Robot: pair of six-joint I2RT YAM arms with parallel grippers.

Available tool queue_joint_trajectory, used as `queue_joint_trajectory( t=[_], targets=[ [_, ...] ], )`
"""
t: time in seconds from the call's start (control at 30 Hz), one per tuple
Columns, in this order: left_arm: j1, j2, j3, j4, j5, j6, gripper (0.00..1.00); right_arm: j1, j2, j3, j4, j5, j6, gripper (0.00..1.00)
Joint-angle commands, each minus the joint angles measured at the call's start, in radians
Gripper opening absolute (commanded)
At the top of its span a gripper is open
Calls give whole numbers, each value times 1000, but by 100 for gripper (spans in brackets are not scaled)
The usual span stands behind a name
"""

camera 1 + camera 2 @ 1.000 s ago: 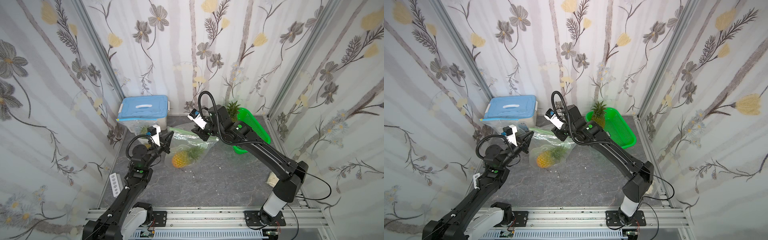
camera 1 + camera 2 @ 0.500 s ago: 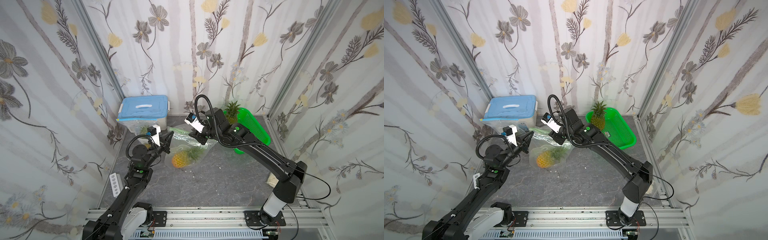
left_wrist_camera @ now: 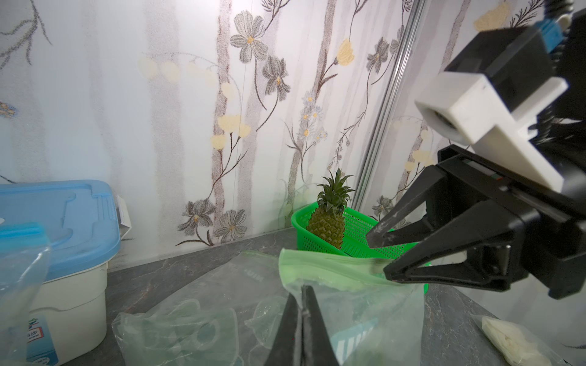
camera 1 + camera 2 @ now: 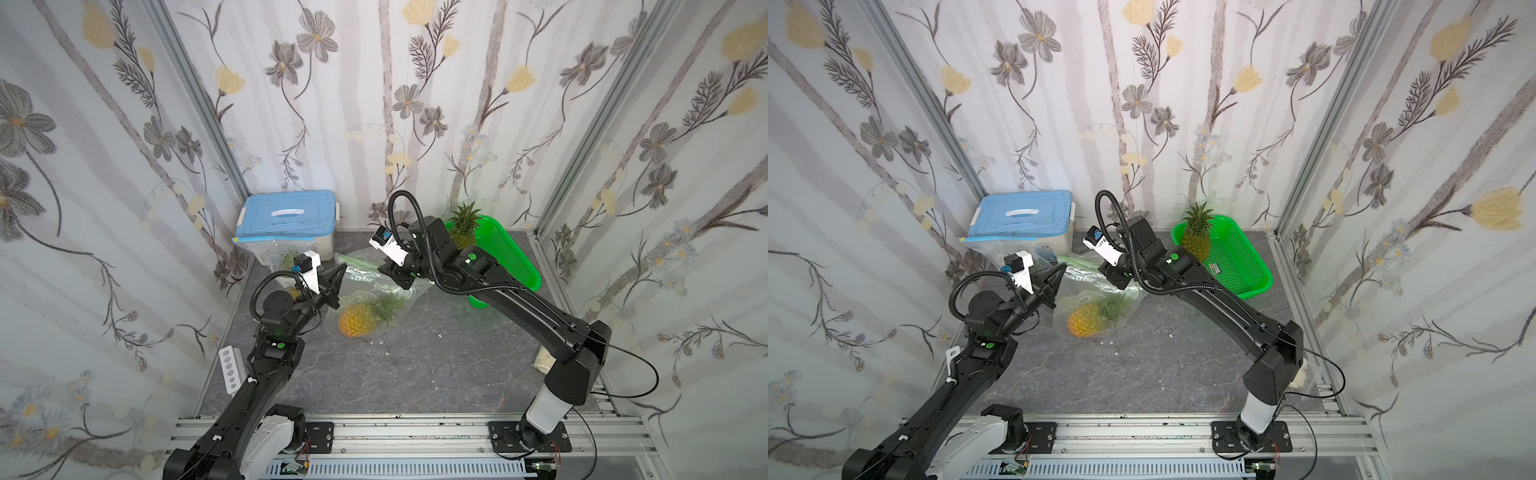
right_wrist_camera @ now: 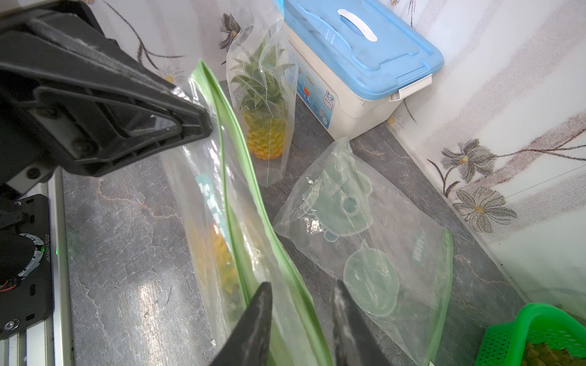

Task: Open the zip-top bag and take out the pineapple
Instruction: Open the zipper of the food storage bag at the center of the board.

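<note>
I have the left hand (image 3: pixel 302 288) clenched on the zip-top bag (image 5: pixel 218 196), pinching the clear film just under one end of its green zip strip. The right hand (image 5: pixel 301 285) is released. Its fingers stand apart with the other end of the strip running between them, and in the left wrist view the strip touches only one fingertip. The two green lips look parted along the middle and meet at the end by the left hand.

The pineapple (image 4: pixel 357 320) is inside the bag. It lies on its side on the desk (image 4: pixel 415 374) near the middle, with its crown towards the right arm.

An empty bag (image 5: pixel 364 247) lies flat just behind the held one, towards the back edge. In the far left corner sits a storage box (image 4: pixel 286 224) with a blue lid. A bagged pineapple (image 5: pixel 263 120) stands upright against the front of it, close behind the left hand.

In the far right corner is a green basket (image 4: pixel 1237 266) with an upright loose pineapple (image 4: pixel 1196 241) in it. The right arm crosses in front of the basket in both top views.

A white power strip (image 4: pixel 230 370) lies along the left edge and a pale packet (image 4: pixel 544 357) lies by the right edge. White crumbs (image 4: pixel 378 343) dot the desk just in front of the bag.
</note>
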Motion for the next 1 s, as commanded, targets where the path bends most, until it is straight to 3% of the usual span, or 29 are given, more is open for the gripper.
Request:
queue_joint_trajectory(
  t=[0.0, 0.33, 0.63, 0.97],
  targets=[
    [0, -16, 0, 44, -3, 20, 0, -2, 13, -1, 26, 2, -4, 33],
    [1, -11, -2, 46, -8, 21, 0, -4, 16, -26, 29, -70, -7, 33],
    [1, -17, -3, 44, -3, 20, 0, -19, 23, 4, 86, 11, 11, 34],
    [0, -24, -2, 37, -5, 23, 0, -21, 103, 88, 56, -10, -11, 34]
  ],
)
